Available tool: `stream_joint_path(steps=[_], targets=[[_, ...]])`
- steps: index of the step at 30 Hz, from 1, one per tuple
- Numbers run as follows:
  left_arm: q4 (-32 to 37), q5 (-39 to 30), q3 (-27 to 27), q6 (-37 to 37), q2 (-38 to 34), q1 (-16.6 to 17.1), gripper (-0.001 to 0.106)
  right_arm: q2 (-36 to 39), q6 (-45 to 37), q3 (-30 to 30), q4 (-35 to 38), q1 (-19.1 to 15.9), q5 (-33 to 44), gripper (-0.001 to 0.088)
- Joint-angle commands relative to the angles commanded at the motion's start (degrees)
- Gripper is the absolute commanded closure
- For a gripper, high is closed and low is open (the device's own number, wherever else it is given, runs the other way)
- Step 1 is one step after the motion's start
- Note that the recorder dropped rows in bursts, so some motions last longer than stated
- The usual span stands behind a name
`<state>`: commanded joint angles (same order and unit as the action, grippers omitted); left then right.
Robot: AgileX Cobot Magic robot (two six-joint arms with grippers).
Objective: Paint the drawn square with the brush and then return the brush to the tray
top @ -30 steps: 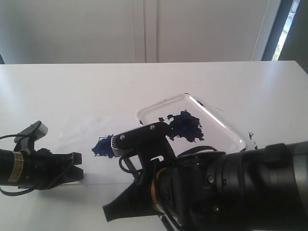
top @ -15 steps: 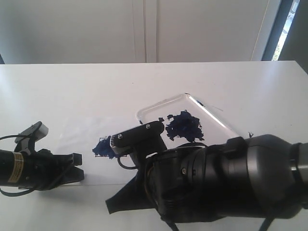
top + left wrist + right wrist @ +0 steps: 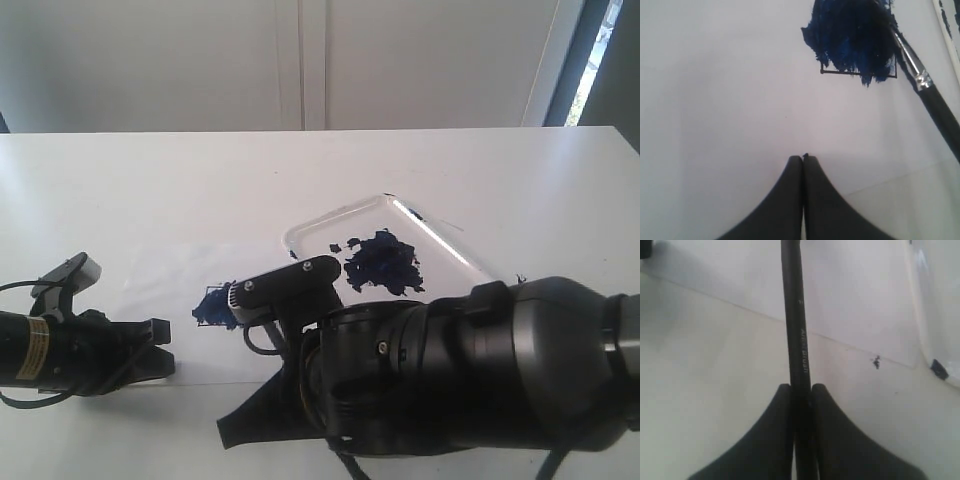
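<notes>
The long, thin black-handled paintbrush (image 3: 795, 315) with a silver ferrule is pinched at mid-handle by the right end effector (image 3: 801, 388). Its dark tip sits at the right side of the black-outlined drawn square (image 3: 855, 45). The square is largely smeared dark blue. It lies on the white paper sheet (image 3: 715, 100), just left of the white rectangular plastic tray (image 3: 400, 207) on the tabletop (image 3: 150, 170). The left end effector (image 3: 803, 158) is pressed together and empty, at the near left.

Handling estimate: the paintbrush is light and stiff, and its smooth round handle may twist in the grip. Grip well behind the ferrule, because the wet tip will smear.
</notes>
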<state>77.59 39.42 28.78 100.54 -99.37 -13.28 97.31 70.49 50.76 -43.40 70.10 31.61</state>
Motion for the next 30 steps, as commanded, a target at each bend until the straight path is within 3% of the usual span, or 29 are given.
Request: stream_joint_path(steps=[5, 13, 19, 30], targets=[[0.0, 0.0, 0.0, 0.0, 0.0, 0.0, 0.105, -0.2, -0.2, 0.0, 0.4, 0.1, -1.5, 0.0868], [0.0, 0.0, 0.0, 0.0, 0.0, 0.0, 0.105, -0.9, -8.8, 0.0, 9.4, 0.1, -4.6, 0.0868], [0.0, 0.0, 0.0, 0.0, 0.0, 0.0, 0.105, -1.7, -8.8, 0.0, 8.5, 0.1, 0.2, 0.0868], [0.0, 0.0, 0.0, 0.1, 0.0, 0.0, 0.105, -5.3, -8.9, -0.1, 7.9, 0.1, 2.0, 0.0868]])
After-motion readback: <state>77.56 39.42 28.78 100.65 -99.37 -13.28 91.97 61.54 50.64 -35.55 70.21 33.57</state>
